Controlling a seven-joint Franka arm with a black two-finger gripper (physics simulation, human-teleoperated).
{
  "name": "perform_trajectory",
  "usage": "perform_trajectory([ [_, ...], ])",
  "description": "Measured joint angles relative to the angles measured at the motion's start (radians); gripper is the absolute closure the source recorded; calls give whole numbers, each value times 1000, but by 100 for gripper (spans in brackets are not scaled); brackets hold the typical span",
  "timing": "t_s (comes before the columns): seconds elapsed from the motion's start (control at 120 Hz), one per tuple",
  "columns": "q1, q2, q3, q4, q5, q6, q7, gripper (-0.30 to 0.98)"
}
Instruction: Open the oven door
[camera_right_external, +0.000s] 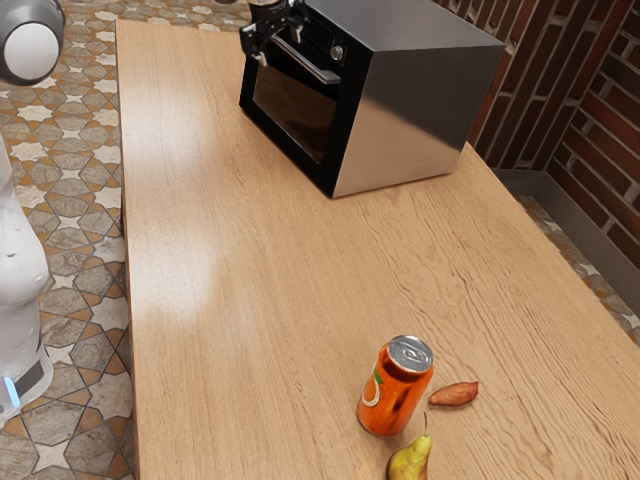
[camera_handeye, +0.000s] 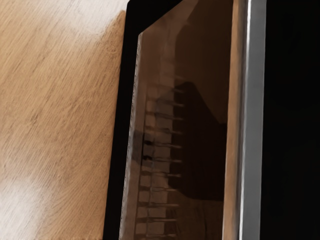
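Hooking or pinching the handle squarely looks like the step in hand. In the exterior view the oven stands at the far end of the surface, its door shut, the handle running across the door's upper part. The claw, its fingers spread apart with nothing pinched, is at the front, near the handle's far end. Best to line the fingers up above and below the handle, ease in until it sits deep between them, then close before any pull. Grip is the thing to secure first; a shallow bite could slip.

In the wrist view the handle runs straight, between the dark glass and a black strip, and off-centre, so a small shift towards it may be needed. If the door is hinged at the bottom, pull outward, then down in an arc.
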Motion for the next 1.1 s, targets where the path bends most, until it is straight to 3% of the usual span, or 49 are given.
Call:
perform_trajectory([
  [1.1,-2,74,53,6,-107,28,89,2],
])
